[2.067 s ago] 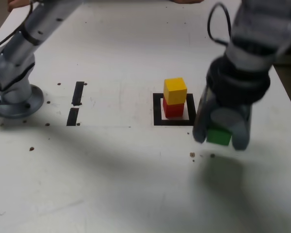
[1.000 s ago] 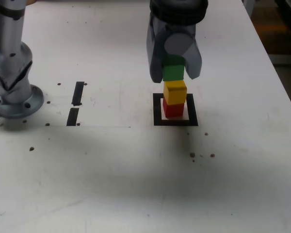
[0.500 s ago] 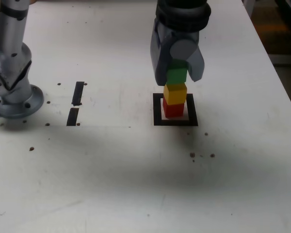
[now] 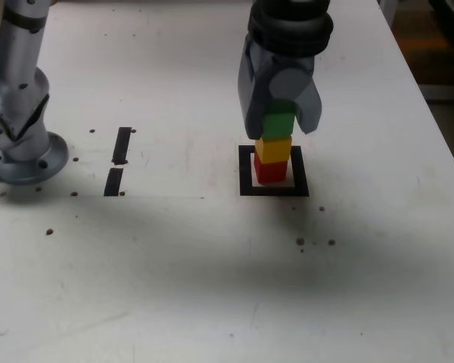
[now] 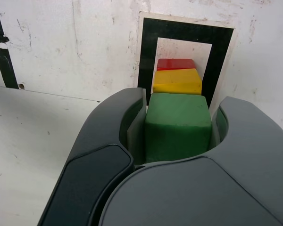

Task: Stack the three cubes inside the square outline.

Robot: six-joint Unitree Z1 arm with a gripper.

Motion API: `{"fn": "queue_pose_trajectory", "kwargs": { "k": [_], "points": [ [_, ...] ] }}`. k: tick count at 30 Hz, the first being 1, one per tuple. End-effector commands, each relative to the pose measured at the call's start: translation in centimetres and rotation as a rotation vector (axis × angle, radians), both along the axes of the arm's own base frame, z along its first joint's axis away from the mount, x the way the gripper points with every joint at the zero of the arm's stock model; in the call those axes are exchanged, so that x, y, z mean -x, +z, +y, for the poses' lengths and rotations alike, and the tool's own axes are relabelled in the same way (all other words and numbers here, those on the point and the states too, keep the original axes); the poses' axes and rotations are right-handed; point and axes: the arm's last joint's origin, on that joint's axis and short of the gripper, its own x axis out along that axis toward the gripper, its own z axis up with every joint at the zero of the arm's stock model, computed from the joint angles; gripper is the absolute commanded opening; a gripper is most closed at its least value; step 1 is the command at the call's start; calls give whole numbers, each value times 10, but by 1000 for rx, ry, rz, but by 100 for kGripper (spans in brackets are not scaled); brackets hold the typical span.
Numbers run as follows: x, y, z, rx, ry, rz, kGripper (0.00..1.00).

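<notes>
Gripping the green cube (image 4: 278,124) between both sides, the fingers (image 4: 282,127) hang over the yellow cube (image 4: 273,150), which sits on the red cube (image 4: 271,171) inside the square outline (image 4: 245,172), so the coming move turns on straight down.

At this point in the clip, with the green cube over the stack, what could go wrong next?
The green cube looks slightly off to the exterior view's right of the yellow cube, so releasing it there might leave it overhanging or tipping. The tool grips it right above the stack, so a sideways nudge could topple the yellow cube off the red cube.
</notes>
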Motion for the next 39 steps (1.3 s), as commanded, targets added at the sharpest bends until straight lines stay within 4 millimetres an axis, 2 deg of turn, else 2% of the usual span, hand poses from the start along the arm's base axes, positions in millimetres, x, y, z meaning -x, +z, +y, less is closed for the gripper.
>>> {"fn": "queue_pose_trajectory", "kwargs": {
  "k": [1, 7, 16, 17, 19, 23, 25, 30, 34, 37, 39],
  "points": [
    [-1, -2, 1, 3, 3, 4, 11],
    [-2, -5, 2, 14, 0, 16, 17],
    [-5, -12, 5, 32, -5, 45, 37],
    [-5, -12, 6, 32, -5, 47, 40],
    [-4, -10, 6, 32, -5, 45, 54],
    [-1, -5, 7, 31, -7, 39, 87],
    [0, -2, 7, 31, -7, 36, 97],
    [3, 8, 7, 36, -7, 11, 100],
    [15, 23, 8, 32, -3, 2, 100],
    [34, 44, 10, 23, -3, -17, 100],
    [60, 70, 12, 10, -18, -73, 100]
  ]
}}
